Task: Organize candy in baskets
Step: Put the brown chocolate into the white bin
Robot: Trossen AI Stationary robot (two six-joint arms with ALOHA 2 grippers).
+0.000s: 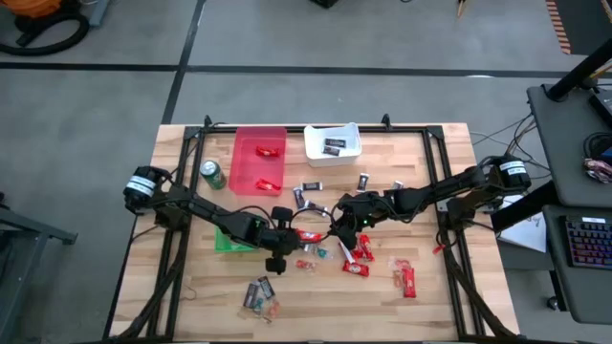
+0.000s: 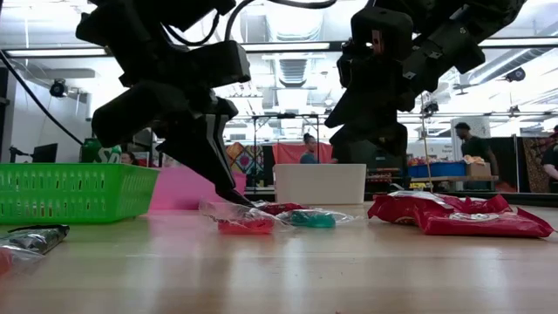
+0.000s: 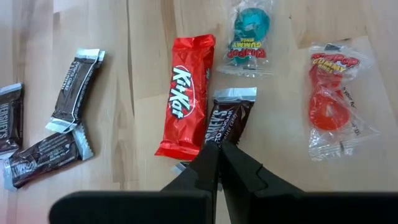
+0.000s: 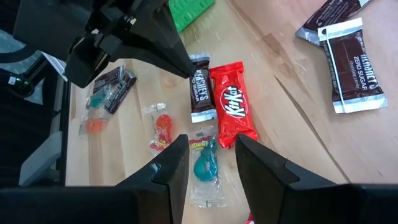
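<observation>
Left gripper point(image 3: 217, 152): jaws pressed together, tips down at the table on the near end of a dark Hershey's mini bar point(image 3: 229, 118); nothing is pinched between them. Landmark for all positions: the red KitKat bar point(image 3: 185, 93) at table centre. The dark mini bar lies touching the KitKat's long side. A blue gummy sweet point(image 3: 250, 34) in clear wrap sits just beyond the mini bar's far end; a red gummy ring point(image 3: 333, 102) lies near, on the mini bar's side away from the KitKat. Three more dark mini bars point(image 3: 74, 90) lie well apart on the KitKat's other side.

Right gripper point(image 4: 211, 158): jaws spread, holding nothing, hovering over the blue gummy at the KitKat's end.

Baskets, high view: the green basket point(image 1: 228, 239) is near the KitKat, under the left arm; the red basket point(image 1: 258, 158) holds two red bars; the white basket point(image 1: 333, 143) holds two dark pieces. Both stand well beyond the KitKat, toward the table's far edge. More red bars point(image 1: 406, 277) lie loose near the front
</observation>
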